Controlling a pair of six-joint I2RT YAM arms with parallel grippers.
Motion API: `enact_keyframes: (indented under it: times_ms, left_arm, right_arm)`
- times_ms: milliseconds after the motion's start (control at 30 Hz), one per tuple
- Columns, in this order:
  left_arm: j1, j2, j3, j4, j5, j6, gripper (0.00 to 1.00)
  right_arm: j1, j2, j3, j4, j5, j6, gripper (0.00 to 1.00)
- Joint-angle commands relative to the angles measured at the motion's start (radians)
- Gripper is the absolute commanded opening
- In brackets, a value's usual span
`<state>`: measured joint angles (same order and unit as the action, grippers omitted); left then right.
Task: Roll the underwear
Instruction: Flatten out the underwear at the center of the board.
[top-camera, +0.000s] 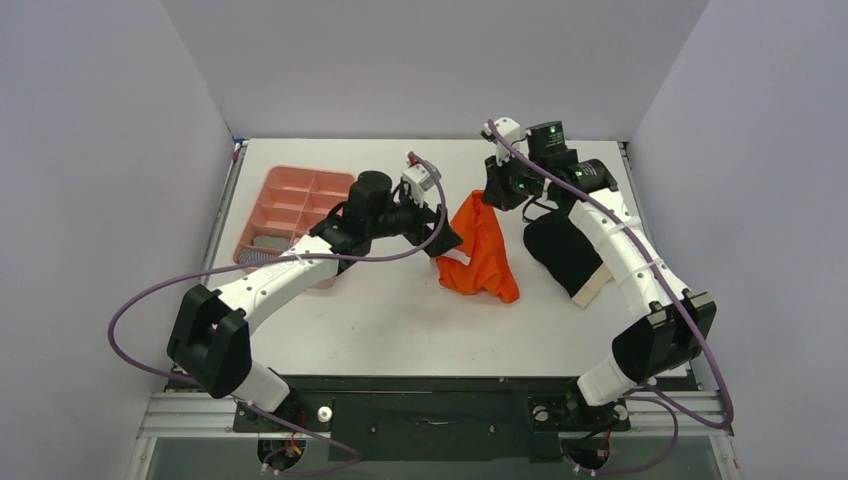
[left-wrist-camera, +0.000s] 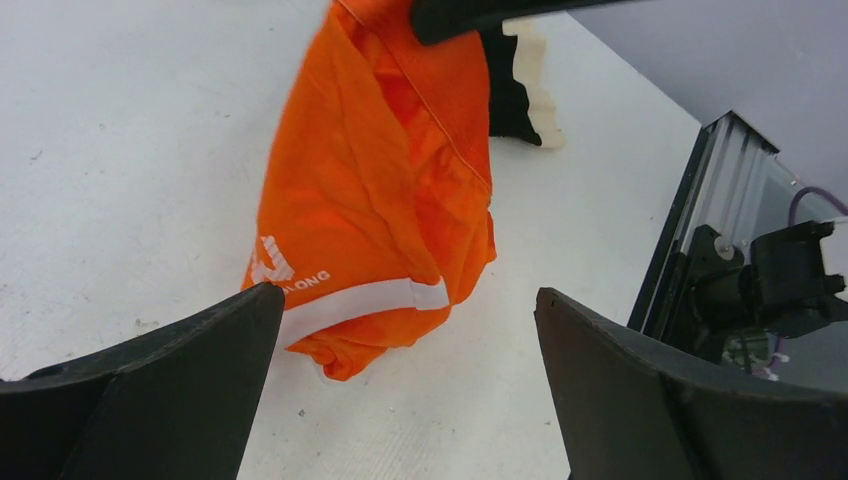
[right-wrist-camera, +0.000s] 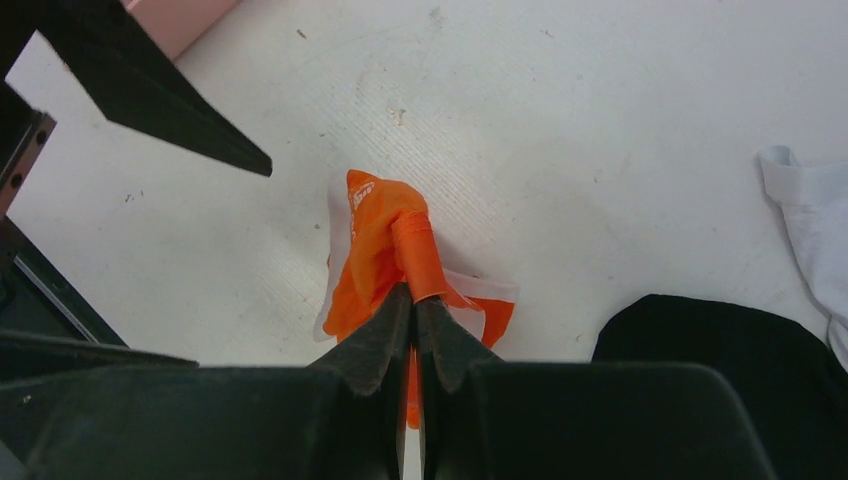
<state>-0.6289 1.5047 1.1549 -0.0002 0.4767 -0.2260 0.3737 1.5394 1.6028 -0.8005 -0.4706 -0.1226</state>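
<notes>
Underwear in bright orange (top-camera: 482, 250) hangs from the right claw (top-camera: 488, 196), which is clenched on a bunched top fold of the cloth. In the right wrist view the two fingers of this claw (right-wrist-camera: 412, 295) press together on an orange fold, and the rest of the garment drops below them. Its lower end, with a white stripe and white letters, rests on the counter (top-camera: 400, 320).

The left claw (top-camera: 447, 240) is released, with its jaws wide apart and nothing between them. It stands just beside the orange cloth, and in its own camera the striped end lies right in front of the jaws.

The black underwear (top-camera: 560, 250) with the beige waistband (top-camera: 596, 285) lies on the counter just to the right of the right claw, apart from the orange piece. A pink tray (top-camera: 290, 205) with compartments sits behind the left claw, on its left side.
</notes>
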Motion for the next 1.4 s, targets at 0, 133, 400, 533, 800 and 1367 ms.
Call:
enact_keyframes:
  times_ms: [0,133,400,533,800,1367]
  left_arm:
    - [-0.1,0.024,0.013,-0.014,-0.145,0.117,0.97]
    - [-0.195,0.077,0.03,-0.052,-0.291,0.245,0.96]
    - [-0.22,0.206,0.052,-0.015,-0.407,0.332,0.81]
    - [-0.22,0.242,0.07,0.016,-0.437,0.352,0.79]
    - [-0.221,0.268,0.08,0.055,-0.455,0.35,0.76]
    - [-0.239,0.314,0.14,0.056,-0.44,0.314,0.67]
  right_arm:
    - [-0.046,0.023,0.015,0.067,-0.026,0.07,0.0]
    - [-0.067,0.033,0.008,0.079,-0.037,0.089,0.0]
    - [-0.081,0.033,0.0,0.08,-0.036,0.093,0.0]
    - [-0.083,0.03,-0.006,0.079,-0.036,0.09,0.0]
    - [-0.087,0.034,-0.01,0.079,-0.042,0.088,0.0]
    - [-0.097,0.037,-0.001,0.079,-0.051,0.091,0.0]
